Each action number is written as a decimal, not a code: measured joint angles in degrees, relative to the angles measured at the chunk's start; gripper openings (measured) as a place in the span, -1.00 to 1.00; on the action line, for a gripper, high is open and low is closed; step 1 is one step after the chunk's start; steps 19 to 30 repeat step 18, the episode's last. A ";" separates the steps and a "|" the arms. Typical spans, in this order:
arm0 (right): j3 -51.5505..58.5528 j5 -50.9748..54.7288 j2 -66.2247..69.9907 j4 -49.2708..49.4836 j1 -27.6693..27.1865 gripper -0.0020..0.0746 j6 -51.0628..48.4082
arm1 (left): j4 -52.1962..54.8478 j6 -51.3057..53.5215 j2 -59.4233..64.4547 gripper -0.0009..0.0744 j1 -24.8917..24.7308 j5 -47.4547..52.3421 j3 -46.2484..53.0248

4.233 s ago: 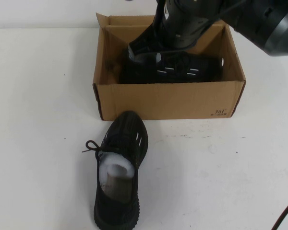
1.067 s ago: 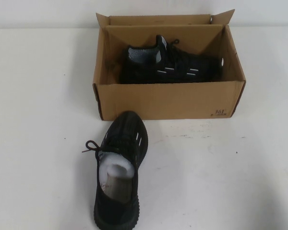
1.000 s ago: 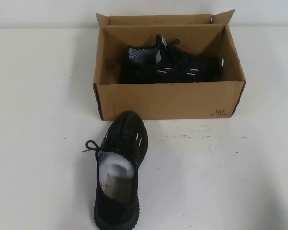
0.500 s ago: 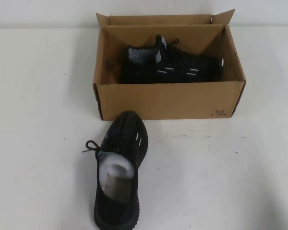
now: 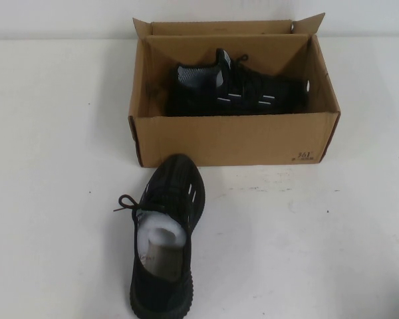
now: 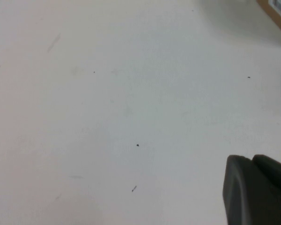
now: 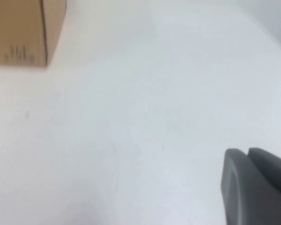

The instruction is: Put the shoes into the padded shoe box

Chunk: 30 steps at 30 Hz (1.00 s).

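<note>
One black knit shoe (image 5: 239, 93) lies on its side inside the brown cardboard shoe box (image 5: 233, 139) at the back of the table. The other shoe (image 5: 165, 232) stands on the table in front of the box, toe near the box's front wall, with white paper stuffing showing in its opening. Neither arm appears in the high view. My left gripper (image 6: 250, 161) hangs shut and empty over bare white table, with a box corner (image 6: 276, 11) far off. My right gripper (image 7: 246, 153) is also shut and empty over the table, away from the box (image 7: 23, 33).
The white tabletop (image 5: 306, 239) spreads to the left, right and front of the box. The box's top flaps (image 5: 309, 25) stand up at the back.
The right arm that reached into the box over the shoe has pulled back out of the high view. That shoe stays in the box. Nothing on the table has moved over the last second.
</note>
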 joint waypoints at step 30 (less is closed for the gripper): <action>0.00 2.27 0.00 0.22 0.00 -0.97 -1.62 | 0.00 0.00 0.00 -0.99 0.00 0.00 0.00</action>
